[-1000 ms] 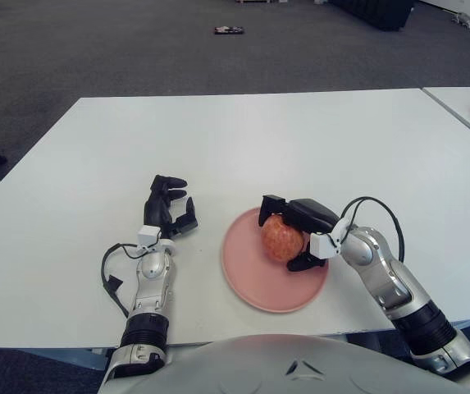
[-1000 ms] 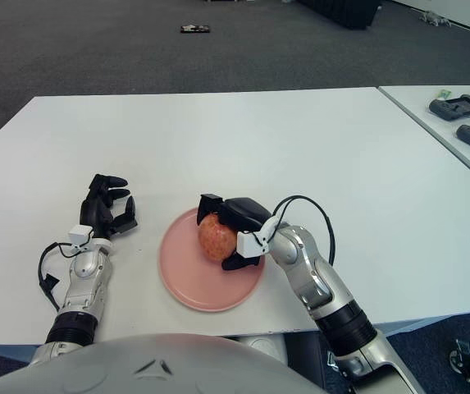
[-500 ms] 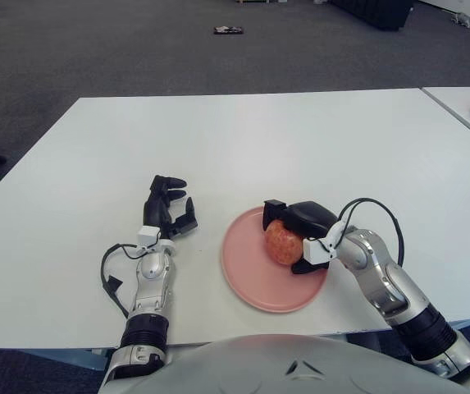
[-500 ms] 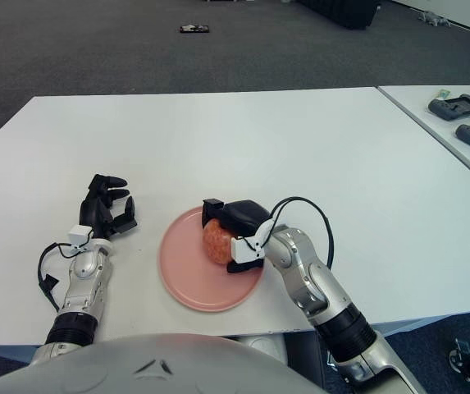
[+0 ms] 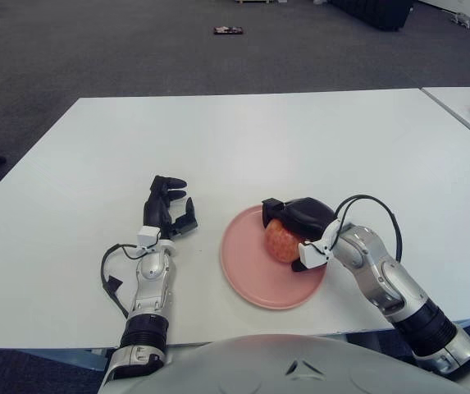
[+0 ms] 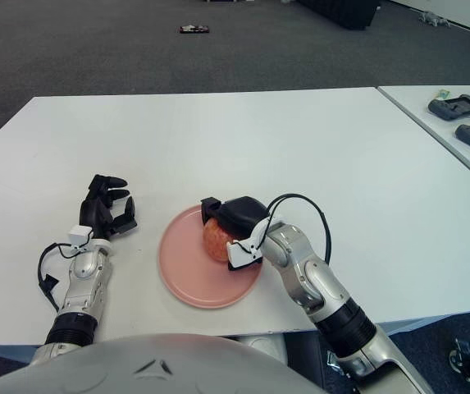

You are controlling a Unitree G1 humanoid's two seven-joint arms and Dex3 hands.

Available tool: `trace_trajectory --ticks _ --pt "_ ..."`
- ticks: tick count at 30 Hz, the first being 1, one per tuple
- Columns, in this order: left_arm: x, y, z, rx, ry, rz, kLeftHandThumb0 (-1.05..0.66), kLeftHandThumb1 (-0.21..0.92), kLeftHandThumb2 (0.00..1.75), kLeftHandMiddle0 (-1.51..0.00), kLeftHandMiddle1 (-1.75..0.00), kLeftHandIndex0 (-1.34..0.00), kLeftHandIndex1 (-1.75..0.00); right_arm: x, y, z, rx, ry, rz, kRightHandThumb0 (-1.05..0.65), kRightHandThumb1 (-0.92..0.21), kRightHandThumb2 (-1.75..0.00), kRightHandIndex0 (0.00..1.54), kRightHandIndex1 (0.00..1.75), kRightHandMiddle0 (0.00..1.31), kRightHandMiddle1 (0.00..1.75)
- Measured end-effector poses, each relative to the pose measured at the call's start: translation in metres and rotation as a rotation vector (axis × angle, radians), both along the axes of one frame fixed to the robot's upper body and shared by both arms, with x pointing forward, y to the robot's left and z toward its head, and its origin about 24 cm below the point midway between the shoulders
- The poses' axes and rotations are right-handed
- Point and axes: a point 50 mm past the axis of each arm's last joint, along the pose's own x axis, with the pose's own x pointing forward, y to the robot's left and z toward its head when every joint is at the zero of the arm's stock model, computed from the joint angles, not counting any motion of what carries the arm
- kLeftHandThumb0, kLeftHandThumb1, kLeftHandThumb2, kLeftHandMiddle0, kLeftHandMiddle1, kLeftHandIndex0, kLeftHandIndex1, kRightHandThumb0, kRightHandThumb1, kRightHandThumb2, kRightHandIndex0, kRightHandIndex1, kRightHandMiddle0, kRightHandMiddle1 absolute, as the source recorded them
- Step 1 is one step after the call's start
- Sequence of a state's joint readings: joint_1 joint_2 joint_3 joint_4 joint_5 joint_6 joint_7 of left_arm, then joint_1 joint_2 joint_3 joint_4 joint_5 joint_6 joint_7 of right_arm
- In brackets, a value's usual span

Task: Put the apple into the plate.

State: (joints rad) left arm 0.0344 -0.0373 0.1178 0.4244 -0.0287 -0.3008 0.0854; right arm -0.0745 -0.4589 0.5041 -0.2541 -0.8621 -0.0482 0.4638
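Observation:
A reddish-yellow apple (image 5: 280, 240) sits low over the pink plate (image 5: 251, 279) near the table's front edge. My right hand (image 5: 294, 228) comes in from the right and is shut on the apple, black fingers over its top and a thumb at its near side. Whether the apple touches the plate is hidden by the hand. My left hand (image 5: 167, 209) shows to the left of the plate, fingers loosely spread and holding nothing.
The white table (image 5: 243, 139) stretches far back and to both sides. A second table with dark devices (image 6: 464, 119) stands at the right. A small dark object (image 5: 228, 31) lies on the carpet far behind.
My right hand has stayed in nearly the same place with the apple, keeping it over the plate. The left hand has not moved.

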Motion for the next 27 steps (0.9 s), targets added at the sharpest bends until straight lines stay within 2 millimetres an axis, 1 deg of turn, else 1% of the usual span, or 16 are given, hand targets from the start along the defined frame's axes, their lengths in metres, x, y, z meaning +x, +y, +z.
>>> trace_trajectory --ticks 1,2,5,6,8,11,13,14,17,21,23,27 --pt "0.0 0.0 0.0 0.001 0.0 0.0 -0.01 0.35 1.3 -0.57 -1.75 -0.38 -1.73 0.0002 0.0 0.0003 -0.007 -0.009 0.005 -0.72 -0.45 -0.87 0.01 0.64 0.01 0.98" --pt "0.0001 -0.0001 0.0 0.002 0.001 -0.001 -0.01 0.35 1.3 -0.57 -1.75 -0.38 -1.73 0.0003 0.0002 0.0007 -0.016 -0.017 0.011 -0.73 -0.46 -0.86 0.01 0.59 0.01 0.95" --pt "0.0002 -0.0002 -0.0001 0.003 0.003 -0.002 -0.01 0.33 1.31 -0.59 -1.75 -0.39 -1.73 0.0001 0.0017 0.0019 -0.02 -0.032 0.029 -0.78 -0.5 -0.81 0.0 0.28 0.0 0.78" --pt "0.0003 -0.0003 0.0 0.003 0.003 -0.002 -0.01 0.33 1.32 -0.59 -1.75 -0.4 -1.73 -0.0002 0.0022 0.002 -0.02 -0.036 0.034 -0.79 -0.5 -0.8 0.0 0.25 0.0 0.76" --pt "0.0004 -0.0004 0.0 0.004 0.003 -0.003 -0.01 0.32 1.33 -0.59 -1.75 -0.39 -1.74 -0.0006 0.0027 0.0022 -0.019 -0.042 0.04 -0.82 -0.52 -0.77 0.0 0.1 0.0 0.64" --pt "0.0004 -0.0003 0.0 0.006 0.003 -0.004 -0.01 0.32 1.33 -0.6 -1.75 -0.39 -1.74 -0.0009 0.0029 0.0025 -0.015 -0.054 0.04 -0.84 -0.54 -0.72 0.0 0.04 0.0 0.47" --pt "0.0003 -0.0003 0.0001 0.007 0.002 -0.004 -0.01 0.31 1.34 -0.61 -1.75 -0.39 -1.74 -0.0008 0.0027 0.0025 -0.016 -0.064 0.037 -0.87 -0.57 -0.67 0.0 0.02 0.0 0.27" --pt "0.0003 -0.0003 0.0002 0.007 0.001 -0.004 -0.01 0.31 1.34 -0.61 -1.75 -0.4 -1.73 -0.0009 0.0024 0.0024 -0.018 -0.067 0.036 -0.87 -0.57 -0.66 0.0 0.01 0.0 0.19" --pt "0.0003 -0.0003 0.0005 0.008 -0.002 -0.002 -0.01 0.3 1.35 -0.62 -1.75 -0.41 -1.72 -0.0005 0.0007 0.0019 -0.024 -0.073 0.023 -0.89 -0.59 -0.61 0.0 0.0 0.0 0.06" --pt "0.0003 -0.0006 0.0006 0.008 -0.004 0.0 -0.01 0.3 1.35 -0.62 -1.75 -0.43 -1.71 -0.0011 -0.0012 0.001 -0.012 -0.078 0.007 -0.93 -0.62 -0.54 0.0 0.0 0.0 0.02" --pt "0.0003 -0.0006 0.0006 0.01 -0.003 0.002 -0.01 0.29 1.35 -0.62 -1.75 -0.43 -1.71 -0.0015 -0.0017 0.0009 0.003 -0.084 -0.002 -0.95 -0.66 -0.48 0.0 0.0 0.0 0.01" --pt "0.0003 -0.0005 0.0004 0.01 0.0 0.004 -0.01 0.3 1.35 -0.62 -1.75 -0.42 -1.72 -0.0022 -0.0029 0.001 0.035 -0.092 -0.016 -0.98 -0.67 -0.43 0.0 0.0 0.0 0.0"
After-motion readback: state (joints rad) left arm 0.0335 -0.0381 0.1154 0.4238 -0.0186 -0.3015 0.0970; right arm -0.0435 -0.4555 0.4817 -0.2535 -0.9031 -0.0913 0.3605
